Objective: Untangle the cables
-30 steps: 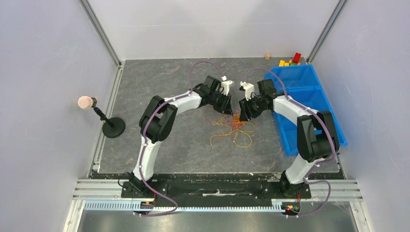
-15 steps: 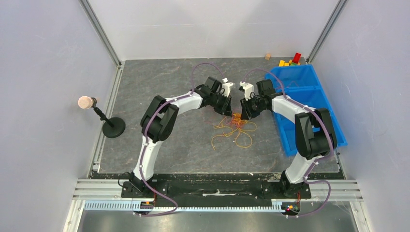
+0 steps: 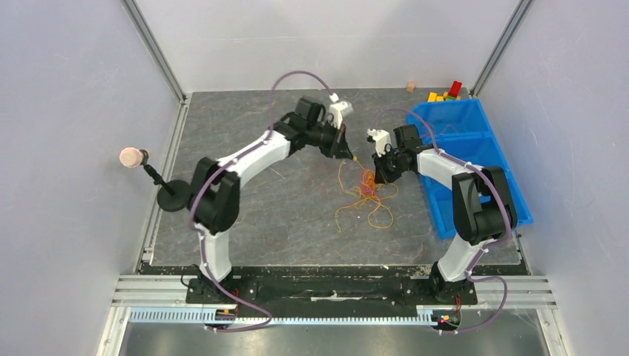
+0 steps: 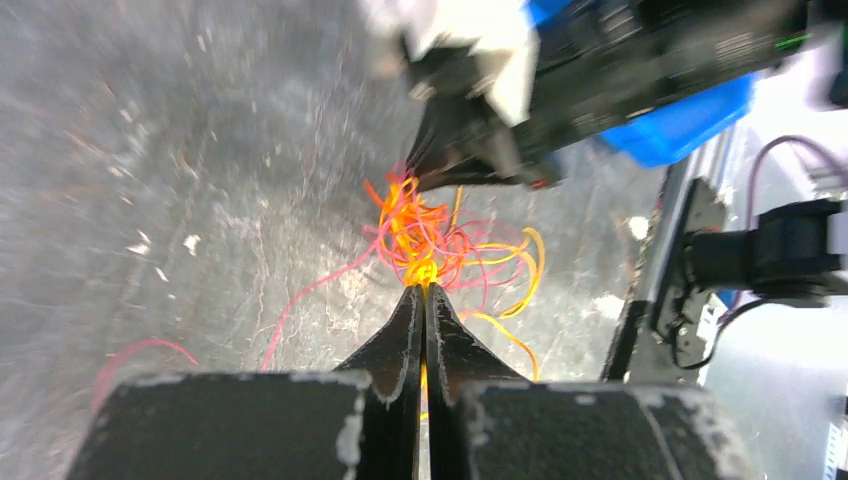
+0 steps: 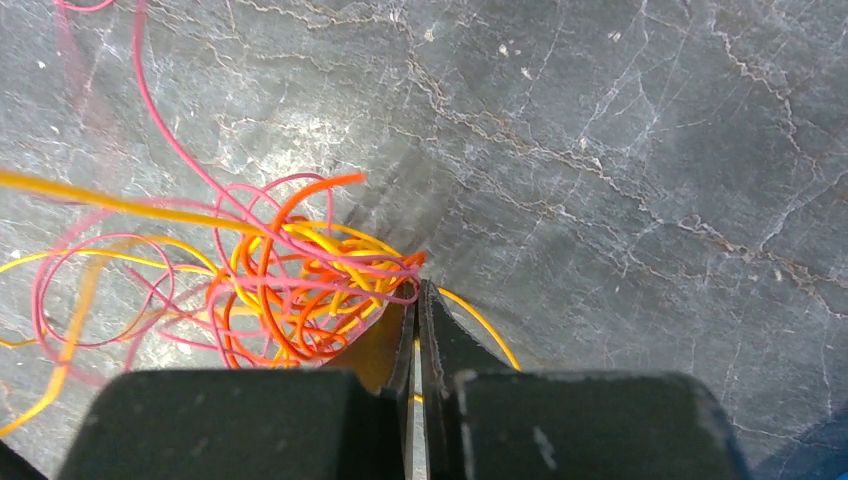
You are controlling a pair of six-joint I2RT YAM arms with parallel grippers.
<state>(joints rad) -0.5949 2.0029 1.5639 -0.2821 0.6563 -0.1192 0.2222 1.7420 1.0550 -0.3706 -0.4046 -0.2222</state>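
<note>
The left claw (image 4: 422,290) is closed tight, its two black fingers (image 4: 398,340) pressed together along their length. At the tips it pinches a yellow strand of the cables (image 4: 425,235), lifted above the desk to the left of the knot. From above, that one yellow strand runs taut from the tips down to the tangle. The left arm (image 3: 245,156) reaches far out from its base at the near edge of the desk (image 3: 245,222). Its elbow is bent on the left side, and the forearm runs diagonally toward the far middle, with the wrist tipped down and to the right.

The right claw (image 5: 418,290) is also closed, with no gap between its fingers (image 5: 445,340). Its tips bite into the right side of the knot, where orange, yellow and pink loops bunch together. A yellow strand comes out just to the right of the tips, and a bit of yellow shows between the fingers lower down. The right arm (image 3: 475,200) rises from its base, folds sharply at the elbow near the right edge of the desk, and stretches back toward the middle. Its wrist points down and left at the knot.

The cables lie on the grey desk a little right of its centre, between the two claws. The knot is a tangle of open loops, and looser orange and yellow loops spill toward the near edge.

A blue bin (image 3: 460,122) sits along the right edge. A few small coloured blocks (image 3: 445,93) are in the far right corner. A black stand with a pale round head (image 3: 174,194) is by the left edge.
</note>
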